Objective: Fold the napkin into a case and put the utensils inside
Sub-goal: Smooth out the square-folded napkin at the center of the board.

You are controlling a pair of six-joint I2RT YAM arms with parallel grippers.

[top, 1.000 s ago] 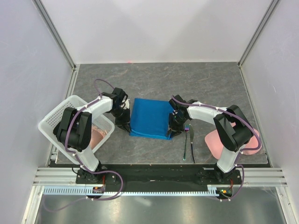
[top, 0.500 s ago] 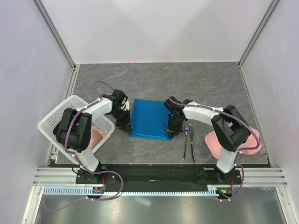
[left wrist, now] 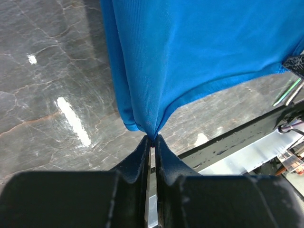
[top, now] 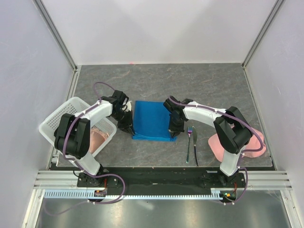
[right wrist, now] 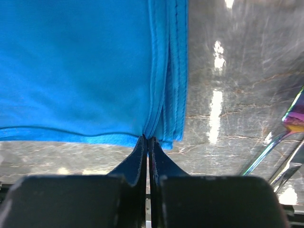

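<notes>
While the fold is under way, we find the napkin (top: 152, 121) lying mid-table between the two arms, with both near corners gripped. The left gripper (top: 129, 130) is clamped on the near-left corner; the left wrist view shows the cloth gathered to a point between its closed jaws. The right gripper (top: 174, 133) is clamped on the near-right corner, jaws pressed together on the hem.

Done, as we judge it: the napkin is already doubled at least once. The right wrist view shows several stitched edges stacked along its right side, and from above it reads as a compact rectangle rather than a full square.

Outstanding: the rectangle is too broad to count as a case, so we expect at least one more fold, probably the one these two grips are set up for. The fork (top: 189, 142) and knife (top: 194, 145) lie side by side on the table (top: 213, 85), just right of the napkin and outside it. Neither is touched by a gripper. Loading them is not yet begun.

We rate the task as roughly mid-course.
</notes>
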